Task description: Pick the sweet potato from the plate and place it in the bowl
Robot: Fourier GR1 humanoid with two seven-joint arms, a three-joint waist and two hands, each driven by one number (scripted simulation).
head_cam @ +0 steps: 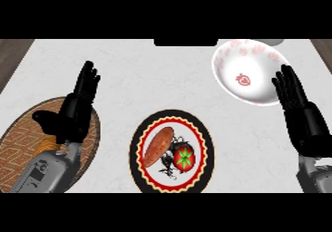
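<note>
An orange-brown sweet potato (158,146) lies on the left half of a black-rimmed plate (142,136) with a red and cream pattern, at the counter's lower middle. A white bowl (252,68) with red strawberry prints stands at the upper right. My right hand (304,120) is open, fingers straight and pointing up, just below and right of the bowl, its fingertips overlapping the bowl's rim. On the left my left hand (71,113) is open too, fingers up, well apart from the plate.
A round woven brown mat (21,140) lies at the lower left, under my left forearm. A dark object (185,42) sits at the counter's far edge. Wooden floor shows beyond the counter's left and right sides.
</note>
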